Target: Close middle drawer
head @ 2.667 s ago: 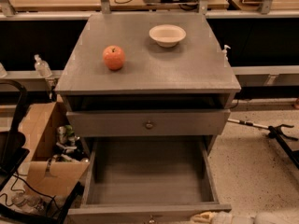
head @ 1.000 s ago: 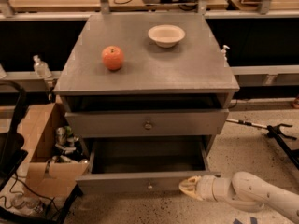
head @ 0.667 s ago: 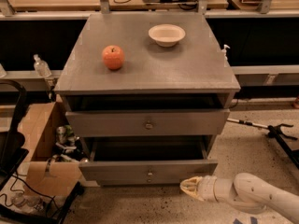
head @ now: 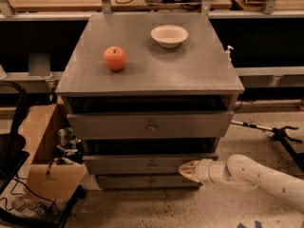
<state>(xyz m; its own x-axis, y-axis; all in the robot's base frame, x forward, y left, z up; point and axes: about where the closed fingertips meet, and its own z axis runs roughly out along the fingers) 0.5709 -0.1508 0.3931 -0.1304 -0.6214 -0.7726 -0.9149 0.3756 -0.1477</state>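
No text, label, brand, number or sign can be read here, neither on the grey cabinet [head: 190,72] nor on the cardboard box [head: 40,127] at the left. The gripper [head: 186,170], its jaws together, is at the right part of the front of the middle drawer [head: 123,164].

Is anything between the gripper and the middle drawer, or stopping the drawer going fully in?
Nothing visible does. The gripper sits at the right end of the middle drawer front, with nothing between them. The gap above the drawer shows no object, though it is in shadow.
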